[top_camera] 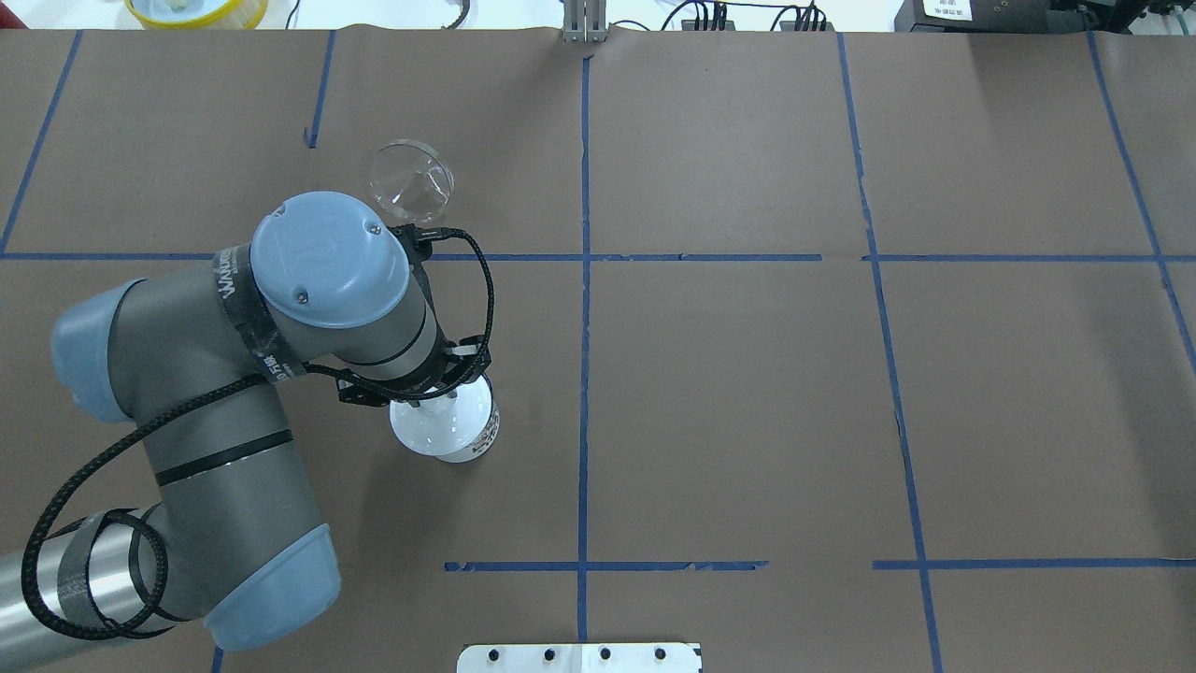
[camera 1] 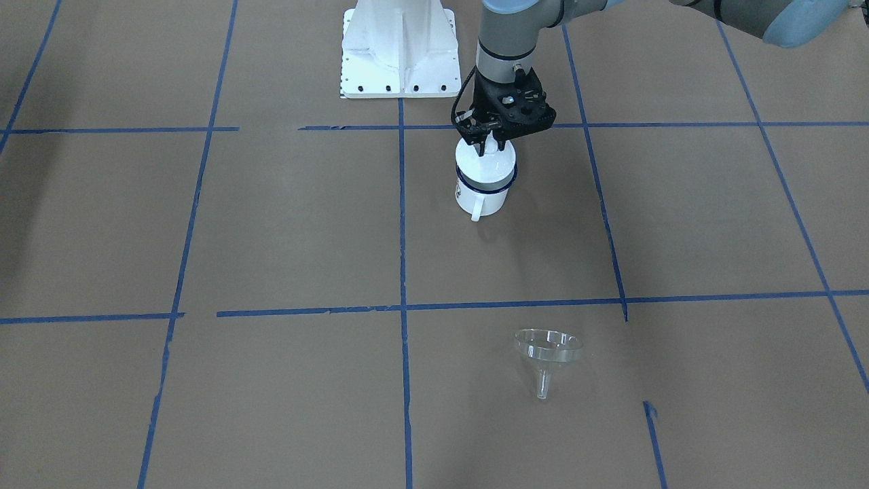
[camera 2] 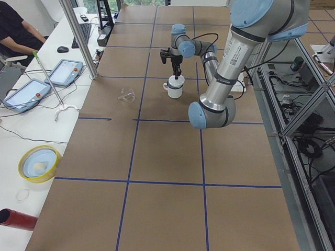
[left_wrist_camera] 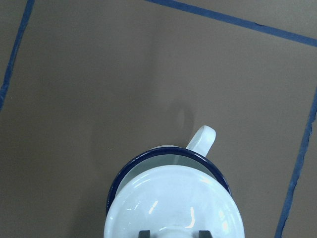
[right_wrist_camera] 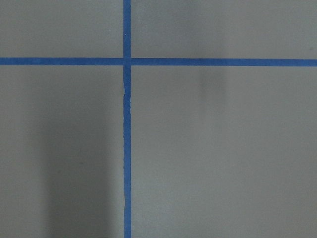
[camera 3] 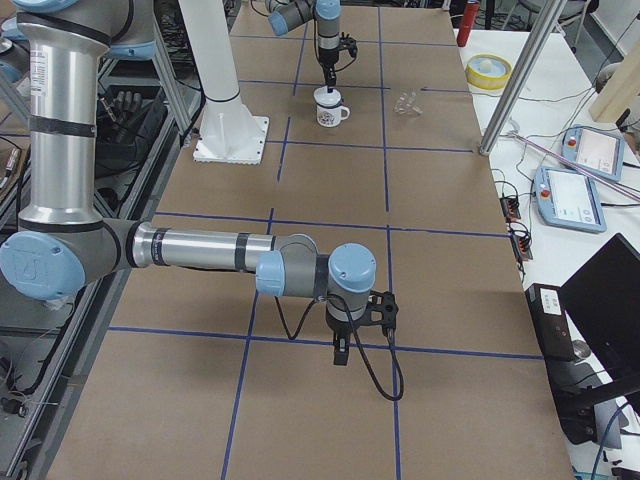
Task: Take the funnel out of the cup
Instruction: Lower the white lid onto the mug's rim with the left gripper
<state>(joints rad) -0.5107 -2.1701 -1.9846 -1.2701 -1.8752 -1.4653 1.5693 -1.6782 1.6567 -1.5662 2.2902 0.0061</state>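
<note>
Since the left gripper [camera 1: 487,146] clamps the white lid [left_wrist_camera: 173,203] between its jaws just above the enamel mug [camera 1: 482,193], with the funnel [camera 1: 548,345] well apart, a skewed move could tip the mug; the right gripper is open and empty.

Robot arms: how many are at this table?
2. The left arm holds the lid just above the cup; the right arm hangs over the table, well apart from it. None seems hidden.

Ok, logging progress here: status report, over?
Left claw astride knob of lid just above cup, grip closed. Right claw far off, open and empty. Funnel out, lying on table.
</note>
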